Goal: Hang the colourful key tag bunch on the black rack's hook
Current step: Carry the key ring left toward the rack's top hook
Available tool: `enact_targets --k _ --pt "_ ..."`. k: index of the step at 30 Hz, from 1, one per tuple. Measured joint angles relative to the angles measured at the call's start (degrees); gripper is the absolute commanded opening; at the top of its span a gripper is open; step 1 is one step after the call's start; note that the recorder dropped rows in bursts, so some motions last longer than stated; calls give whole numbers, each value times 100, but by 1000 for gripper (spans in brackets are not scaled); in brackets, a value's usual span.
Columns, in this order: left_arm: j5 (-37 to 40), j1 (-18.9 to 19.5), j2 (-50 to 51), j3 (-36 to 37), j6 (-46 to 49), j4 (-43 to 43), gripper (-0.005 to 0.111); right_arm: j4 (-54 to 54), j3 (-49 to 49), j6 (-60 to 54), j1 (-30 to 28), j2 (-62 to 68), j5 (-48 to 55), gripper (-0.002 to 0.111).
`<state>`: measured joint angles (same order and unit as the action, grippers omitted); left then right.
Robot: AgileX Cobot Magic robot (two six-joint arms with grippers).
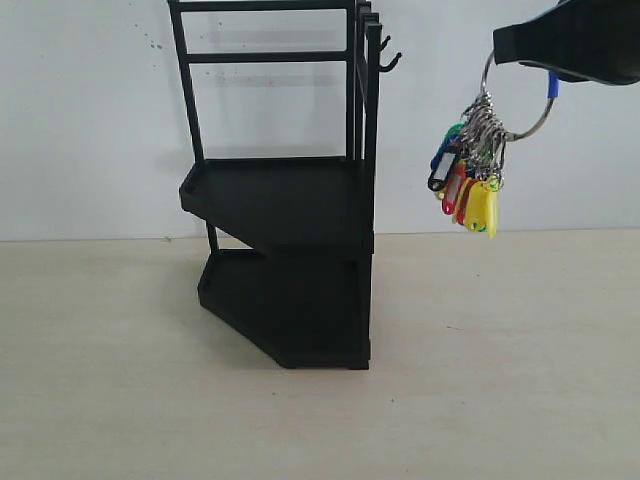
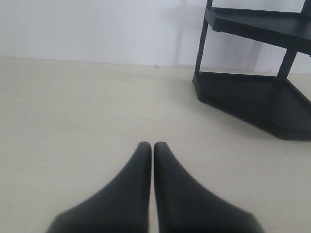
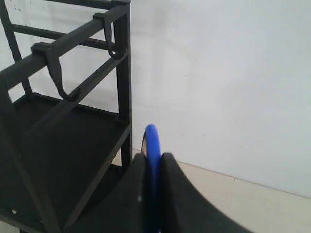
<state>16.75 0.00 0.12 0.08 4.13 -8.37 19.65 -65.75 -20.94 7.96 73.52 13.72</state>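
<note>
The colourful key tag bunch [image 1: 470, 185] hangs in the air to the right of the black rack [image 1: 285, 230], below its large silver loop [image 1: 535, 125]. My right gripper [image 1: 503, 47] is shut on the loop's blue sleeve [image 3: 152, 138], a little right of the rack's small hooks [image 1: 388, 60] and at about their height. In the right wrist view the gripper [image 3: 153, 158] pinches the blue sleeve, with two hooks [image 3: 62, 82] [image 3: 113, 46] hanging from the rack's top bar ahead. My left gripper [image 2: 153, 145] is shut on nothing, well above the table, with the rack [image 2: 252, 97] ahead.
The rack stands on a pale table [image 1: 500, 380] against a white wall [image 1: 90, 120]. Its two angular trays [image 1: 275, 195] jut out towards the left front. Bare tabletop lies left and right of it.
</note>
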Motion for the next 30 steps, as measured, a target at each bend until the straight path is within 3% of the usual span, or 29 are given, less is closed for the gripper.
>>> enact_targets --k 17,30 --pt "0 0 0 0 0 0 4 48 -858 -124 11 1449 -355 0" --pt "0 0 0 0 0 0 4 79 -1395 -306 582 1826 -591 0"
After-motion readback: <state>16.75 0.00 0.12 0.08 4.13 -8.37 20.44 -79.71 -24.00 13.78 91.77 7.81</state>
